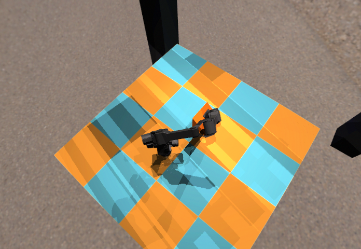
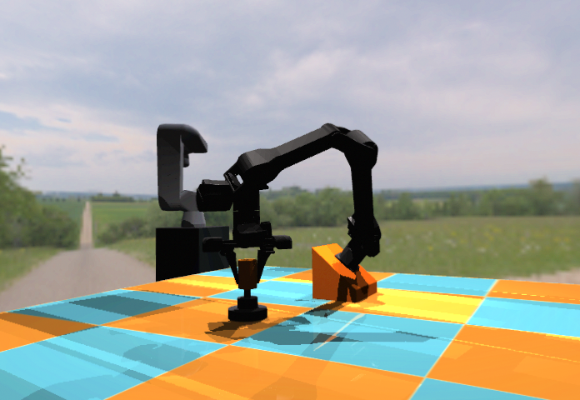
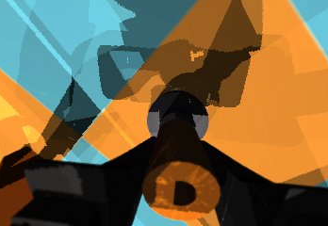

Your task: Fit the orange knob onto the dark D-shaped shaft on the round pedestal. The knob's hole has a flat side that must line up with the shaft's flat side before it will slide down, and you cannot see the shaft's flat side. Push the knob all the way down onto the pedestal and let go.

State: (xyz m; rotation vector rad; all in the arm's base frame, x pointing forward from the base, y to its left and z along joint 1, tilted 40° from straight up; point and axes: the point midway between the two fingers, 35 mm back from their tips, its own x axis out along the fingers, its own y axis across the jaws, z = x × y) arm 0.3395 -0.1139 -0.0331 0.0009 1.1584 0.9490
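Note:
The orange knob (image 2: 247, 272) (image 3: 157, 190) is upright between my fingers. Its top shows a D-shaped hole with the flat side toward the left in the wrist view. My gripper (image 2: 247, 282) (image 3: 177, 142) is shut on the knob, pointing down. The dark round pedestal (image 2: 247, 313) (image 3: 177, 100) stands on the table directly below. A short length of the dark shaft (image 2: 247, 292) shows between the knob's lower end and the pedestal's raised collar, so the knob is not against the pedestal. Whether the shaft's tip is inside the knob is hidden. In the top view the arm hides the knob.
An orange wedge block (image 1: 199, 116) (image 2: 324, 277) (image 3: 2, 200) under the arm's base stands to the right in the exterior view. A grey curved stand (image 2: 167, 165) on a black box (image 2: 175, 254) is behind the table. Black posts (image 1: 163, 26) (image 1: 360, 135) stand beyond the checkered table's edges.

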